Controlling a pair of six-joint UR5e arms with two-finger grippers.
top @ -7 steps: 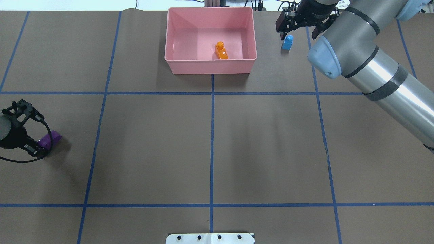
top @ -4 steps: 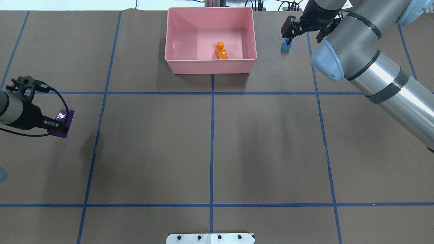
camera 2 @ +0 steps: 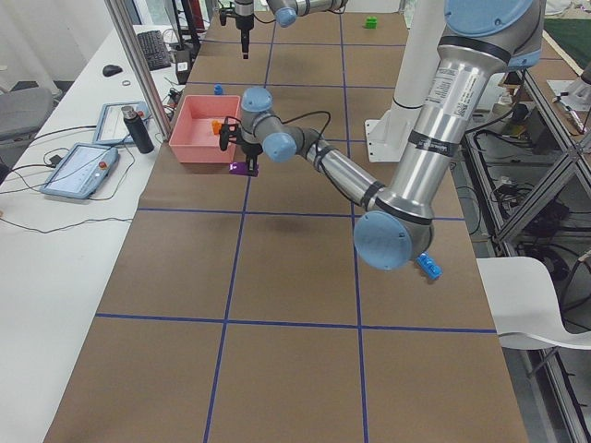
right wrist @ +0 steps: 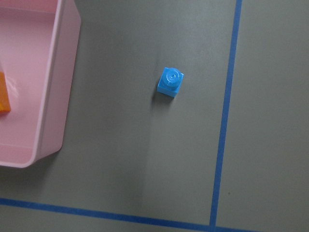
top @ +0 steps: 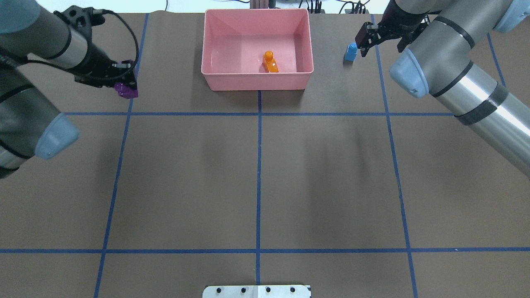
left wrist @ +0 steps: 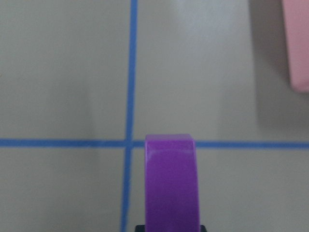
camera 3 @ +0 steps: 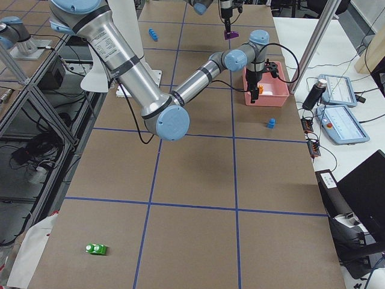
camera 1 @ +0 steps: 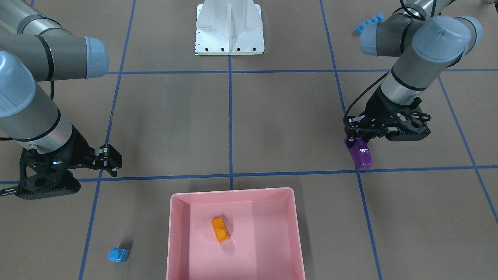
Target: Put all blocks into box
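The pink box [top: 256, 81] stands at the far middle of the table, with the orange block [top: 270, 62] inside. My left gripper [top: 124, 80] is shut on the long purple block [top: 126, 90] and holds it above the table left of the box; the block also shows in the left wrist view [left wrist: 172, 179]. My right gripper [top: 381, 41] is open and empty, above and just right of the small blue block [top: 351, 51], which stands on the table right of the box. The long blue block [camera 1: 369, 22] and the green block [camera 3: 95, 248] lie far from the box.
The white robot base [camera 1: 229, 27] sits at the table's near edge. Blue tape lines cross the brown table. In the exterior left view, a bottle [camera 2: 138, 129] and a tablet [camera 2: 78, 169] lie on the side bench left of the box.
My left gripper has carried the purple block from the left-middle of the table up toward the box. My right gripper has shifted right, off the small blue block.
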